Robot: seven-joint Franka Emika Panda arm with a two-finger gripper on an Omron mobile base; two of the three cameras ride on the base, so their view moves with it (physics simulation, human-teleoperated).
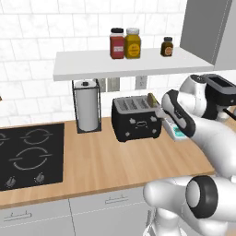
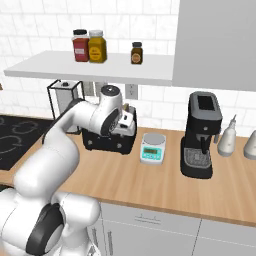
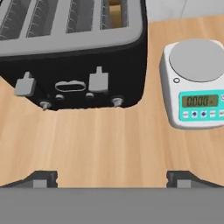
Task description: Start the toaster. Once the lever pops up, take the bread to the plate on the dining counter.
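Observation:
The black toaster (image 1: 137, 118) (image 2: 102, 141) (image 3: 74, 48) stands on the wood worktop by the wall. The bread (image 1: 152, 99) (image 3: 115, 13) pokes up tan from its right-hand slot. Two pale levers, one (image 3: 99, 80) right and one (image 3: 25, 84) left, show on its front, above small knobs. My gripper (image 1: 162, 113) (image 2: 128, 121) (image 3: 111, 179) hovers at the toaster's right front corner, a little above the worktop. It is open with nothing between its fingertips (image 3: 41, 179). The plate and the dining counter are out of view.
A white and teal kitchen scale (image 1: 179, 132) (image 2: 152, 148) (image 3: 197, 83) sits just right of the toaster. A paper towel holder (image 1: 86, 110) and black cooktop (image 1: 30, 154) lie left. A coffee machine (image 2: 201, 135) stands right. A shelf (image 1: 124, 64) with jars hangs overhead.

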